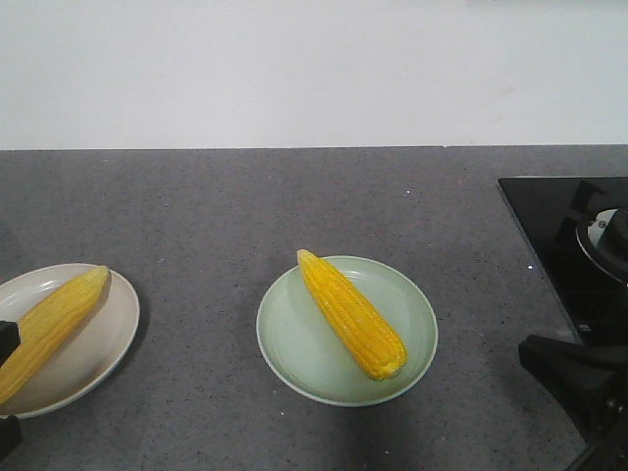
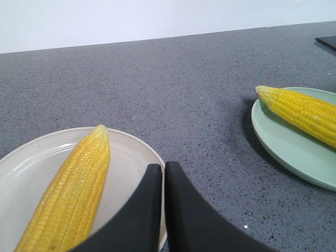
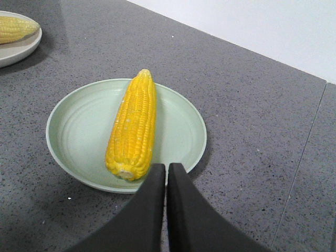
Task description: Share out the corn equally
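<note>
One corn cob (image 1: 351,314) lies slantwise on a pale green plate (image 1: 294,348) at the counter's middle; the right wrist view shows this corn (image 3: 133,126) on its green plate (image 3: 79,131). A second corn cob (image 1: 51,329) rests on a cream plate (image 1: 93,348) at the far left, and the left wrist view shows that corn (image 2: 71,194) on the cream plate (image 2: 31,157). My left gripper (image 2: 163,167) is shut and empty by the cream plate. To the right of the green plate, my right gripper (image 3: 166,167) is shut, holding nothing.
A black gas hob (image 1: 574,245) with a burner fills the right end of the grey speckled counter (image 1: 294,196). A white wall runs behind the counter. Dark parts of the right arm (image 1: 579,378) show at the lower right corner.
</note>
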